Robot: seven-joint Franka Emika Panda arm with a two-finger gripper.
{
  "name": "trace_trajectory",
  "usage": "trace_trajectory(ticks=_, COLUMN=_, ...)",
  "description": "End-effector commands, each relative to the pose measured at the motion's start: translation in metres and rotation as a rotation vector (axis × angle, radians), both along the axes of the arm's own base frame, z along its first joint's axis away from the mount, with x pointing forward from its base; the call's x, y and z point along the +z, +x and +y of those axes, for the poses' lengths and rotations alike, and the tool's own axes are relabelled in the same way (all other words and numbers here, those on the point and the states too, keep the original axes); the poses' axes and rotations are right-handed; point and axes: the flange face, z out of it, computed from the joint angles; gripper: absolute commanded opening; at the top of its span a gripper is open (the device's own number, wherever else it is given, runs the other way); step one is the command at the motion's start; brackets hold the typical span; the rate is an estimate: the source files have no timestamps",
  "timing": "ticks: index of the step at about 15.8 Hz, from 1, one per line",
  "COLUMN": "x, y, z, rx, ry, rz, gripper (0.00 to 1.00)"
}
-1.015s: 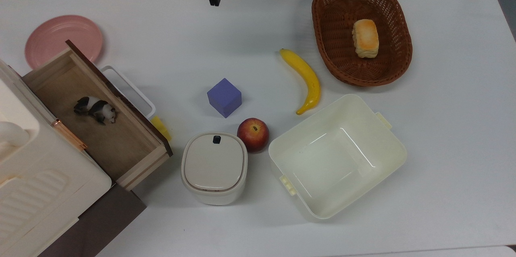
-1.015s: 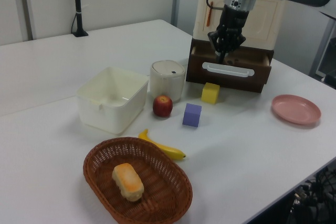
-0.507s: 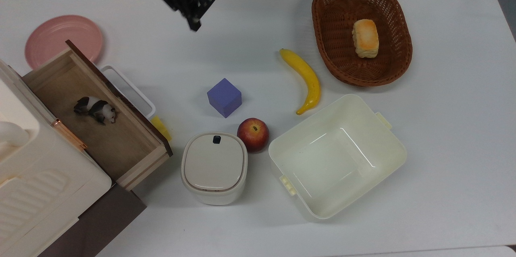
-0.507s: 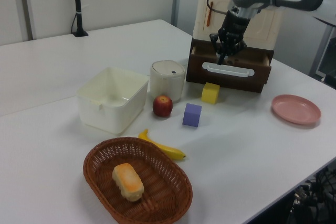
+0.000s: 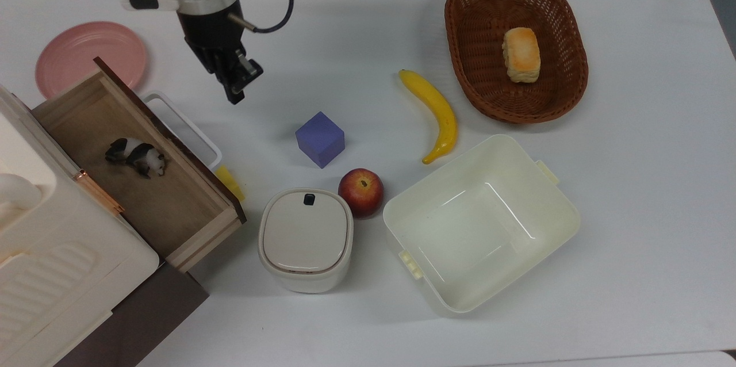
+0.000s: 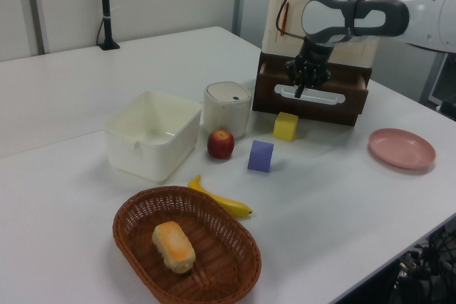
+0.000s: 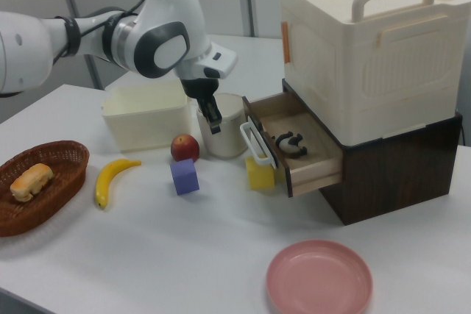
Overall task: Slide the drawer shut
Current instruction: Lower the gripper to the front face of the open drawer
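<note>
Top view: drawer (image 5: 138,168) stands pulled out of the dark brown base under the cream lidded case (image 5: 52,263) at the top view's left; dark front panel and white loop handle (image 5: 184,125) face the open table. Inside on the wooden floor lies a small black-and-white animal figure (image 5: 137,157). Gripper (image 5: 237,94) hangs over the bare white table (image 5: 632,183) just beyond the handle, toward the top view's upper right of it, not touching it; fingers look pressed together into one dark tip, no object between them. Yellow block (image 5: 231,183) sits against the lower end of the front panel, partly under it. Purple cube (image 5: 320,139) is near the gripper, toward the top view's right and lower. Red apple (image 5: 361,192) rests just beside the white lidded container (image 5: 305,239), next to the cream open tub (image 5: 480,222). Banana (image 5: 435,114) lies between the cube and the brown wicker basket (image 5: 516,45), which holds a bread roll (image 5: 521,54). Pink plate (image 5: 91,62) is behind the drawer's far corner. Right view: gripper (image 7: 213,124) points down in front of the lidded container (image 7: 224,137), apart from the handle (image 7: 256,145) at the right view's right of it. Left view: gripper (image 6: 299,90) appears against the drawer front (image 6: 313,101); contact cannot be told from this angle.
</note>
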Motion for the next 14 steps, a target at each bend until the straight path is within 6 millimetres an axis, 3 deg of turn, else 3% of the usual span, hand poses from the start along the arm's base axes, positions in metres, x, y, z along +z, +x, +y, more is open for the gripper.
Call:
trace_trajectory(ticks=1, x=-0.011, y=0.001, z=-0.012, rx=-0.050, ry=-0.017, rz=-0.005, gripper=0.00)
trace_trajectory(ticks=7, x=-0.035, y=0.010, z=-0.025, rx=-0.066, ry=-0.032, rz=0.009, gripper=0.00)
trace_trajectory(ticks=14, x=-0.046, y=0.016, z=-0.035, rx=-0.077, ry=-0.045, rz=-0.021, gripper=0.00)
